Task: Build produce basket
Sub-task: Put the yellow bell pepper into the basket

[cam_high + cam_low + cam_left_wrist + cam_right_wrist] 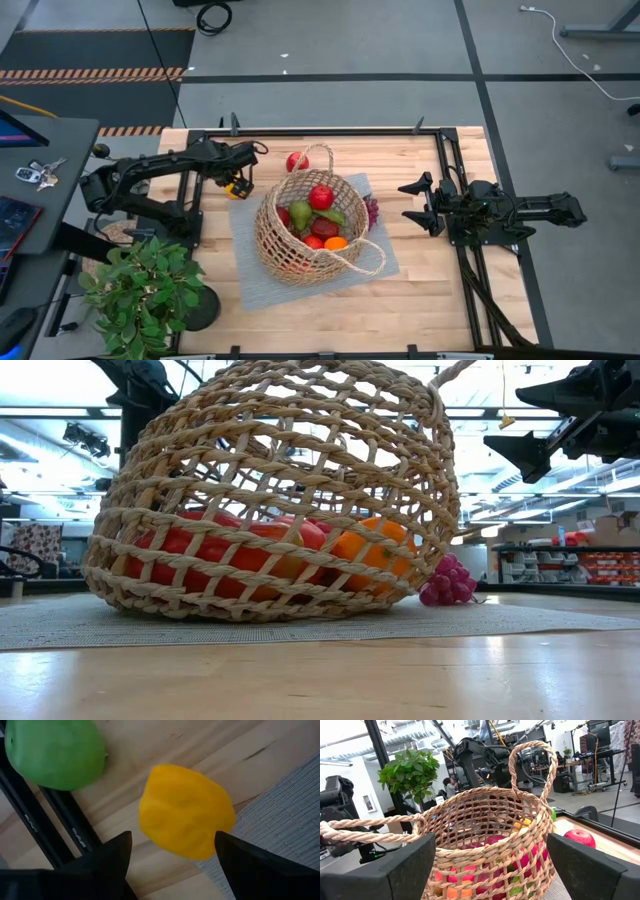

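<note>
Yellow pepper point(185, 810) between open left pincer point(172, 852) fingers

Even bright overhead room light, soft short shadows under the basket point(305, 228) on the grey mat point(250, 270), ceiling strip lights glaring behind the weave at table height, yellow fruit point(185, 810) close to the left wrist lens soft and blurred, backgrounds washed pale

One basket point(305, 240) sits on one grey mat point(385, 255). Inside the basket show one red apple point(321, 196), one green pear point(300, 213), one orange point(336, 243) and further red pieces, too overlapped to count. Outside the basket lie one red apple point(296, 161), one yellow pepper point(185, 817), one green fruit point(55, 752) and one grape bunch point(448, 581).
</note>
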Robot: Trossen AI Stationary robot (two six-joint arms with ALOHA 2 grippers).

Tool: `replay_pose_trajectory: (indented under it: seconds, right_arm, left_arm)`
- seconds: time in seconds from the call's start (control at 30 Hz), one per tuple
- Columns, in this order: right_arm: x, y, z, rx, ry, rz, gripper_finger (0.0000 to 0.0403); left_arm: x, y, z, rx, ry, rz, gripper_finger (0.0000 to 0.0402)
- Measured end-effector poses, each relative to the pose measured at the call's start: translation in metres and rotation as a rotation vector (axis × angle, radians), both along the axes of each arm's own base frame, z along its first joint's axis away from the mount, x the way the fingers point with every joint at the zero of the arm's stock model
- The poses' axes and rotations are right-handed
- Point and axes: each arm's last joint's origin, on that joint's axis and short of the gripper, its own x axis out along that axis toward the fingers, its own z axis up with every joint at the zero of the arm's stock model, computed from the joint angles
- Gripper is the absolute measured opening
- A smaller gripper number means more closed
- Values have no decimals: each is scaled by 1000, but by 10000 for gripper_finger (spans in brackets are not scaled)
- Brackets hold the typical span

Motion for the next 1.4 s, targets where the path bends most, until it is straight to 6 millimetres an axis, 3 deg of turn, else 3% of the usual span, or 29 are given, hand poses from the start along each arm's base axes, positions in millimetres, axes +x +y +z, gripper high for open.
replay_pose_trajectory:
  seconds: [0.2,0.37,0.7,1.13,1.4]
  right_arm:
    - [0,0,0,0,0,0,384]
    - [0,0,0,0,0,0,384]
    - [0,0,0,0,0,0,384]
    - [0,0,0,0,0,0,384]
    - [0,0,0,0,0,0,384]
  left_arm:
    - [-4,-1,7,18,-31,3,291]
    - [-6,-5,9,-3,23,-131,291]
    - [-4,-3,9,5,-18,-103,293]
    - [3,1,5,16,-64,-78,393]
    - [8,12,-14,-44,1,-62,397]
